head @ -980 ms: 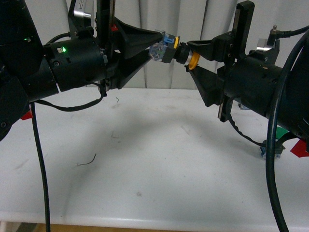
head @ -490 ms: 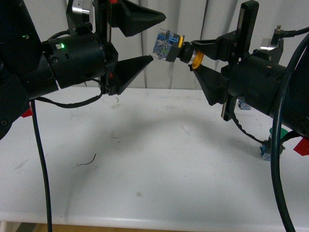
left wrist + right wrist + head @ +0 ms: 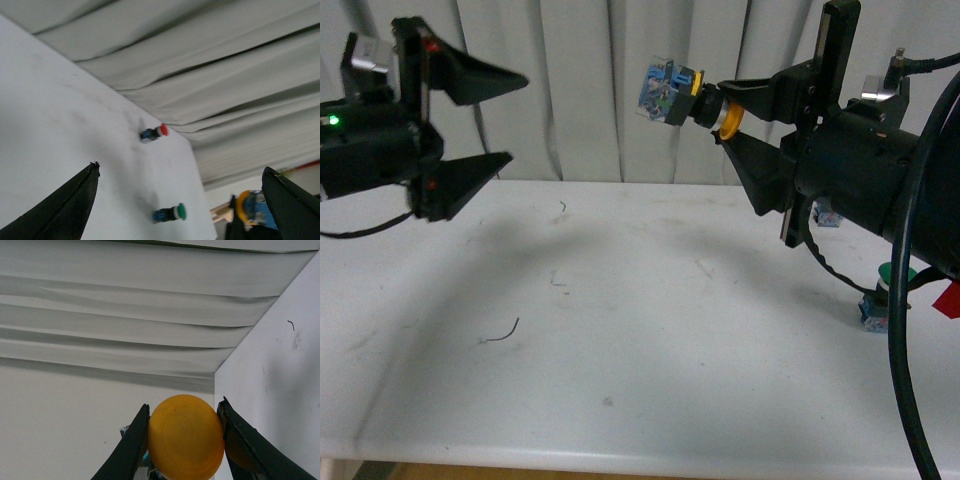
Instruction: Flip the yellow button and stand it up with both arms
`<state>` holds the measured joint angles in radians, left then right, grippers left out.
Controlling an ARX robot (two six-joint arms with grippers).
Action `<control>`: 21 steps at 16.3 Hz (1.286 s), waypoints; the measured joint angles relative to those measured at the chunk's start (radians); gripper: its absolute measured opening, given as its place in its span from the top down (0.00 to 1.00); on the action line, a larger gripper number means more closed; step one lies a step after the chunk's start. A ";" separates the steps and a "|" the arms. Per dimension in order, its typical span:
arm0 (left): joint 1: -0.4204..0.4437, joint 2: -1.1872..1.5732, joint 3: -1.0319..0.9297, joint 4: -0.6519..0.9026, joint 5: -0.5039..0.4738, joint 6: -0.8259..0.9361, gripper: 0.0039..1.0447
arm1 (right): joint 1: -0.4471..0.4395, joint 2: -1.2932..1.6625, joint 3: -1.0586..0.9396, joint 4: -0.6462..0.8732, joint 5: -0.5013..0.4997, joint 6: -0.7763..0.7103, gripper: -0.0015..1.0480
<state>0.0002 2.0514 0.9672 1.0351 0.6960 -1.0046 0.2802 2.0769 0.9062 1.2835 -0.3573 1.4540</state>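
**A:** Where are we with this? We've got the small yellow-capped push-button (image 3: 672,98), with its black collar and blue boxy base, up in the air. It's above the far half of the worktop, a bit right of middle. The black two-finger right gripper (image 3: 722,114) is clamped on the cap end. So the button lies sideways with the blue base poking out toward the other side. The black left gripper (image 3: 517,117) hangs over the left edge with its jaws wide apart and nothing in them, well apart from the button.

**B:** Then I'd say we're at the set-down. To stand it, we'd roll the right gripper till the base points straight down. Then we lower onto a bare patch and let go only once the base sits flat. That cap is round and smooth, so it could twist in the grip imo. The left gripper could steady the base if it does.

**A:** On the white worktop (image 3: 620,380) we've got a bit of dark thread (image 3: 500,333) toward the front left and some scuffs mid-way. Along the right edge are a green-capped button (image 3: 170,214) and, further back, a red-capped button (image 3: 154,133). Both look to be standing upright, so we steer clear.

**B:** Behind the far edge there's just the pale pleated curtain (image 3: 580,90).
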 joint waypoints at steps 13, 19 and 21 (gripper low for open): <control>0.119 -1.171 -0.572 -0.869 -0.484 1.215 0.06 | -0.012 -0.087 -0.014 0.002 -0.022 -0.037 0.66; 0.155 -1.748 -0.777 -0.931 -0.533 1.032 0.55 | -0.012 -0.092 -0.014 0.000 -0.025 -0.053 0.66; 0.100 -1.796 -0.819 -0.932 -0.615 1.018 0.78 | -0.012 -0.092 -0.014 -0.003 -0.025 -0.059 0.66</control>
<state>0.0998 0.2554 0.1486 0.1036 0.0811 0.0132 0.2680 1.9846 0.8921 1.2808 -0.3820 1.3949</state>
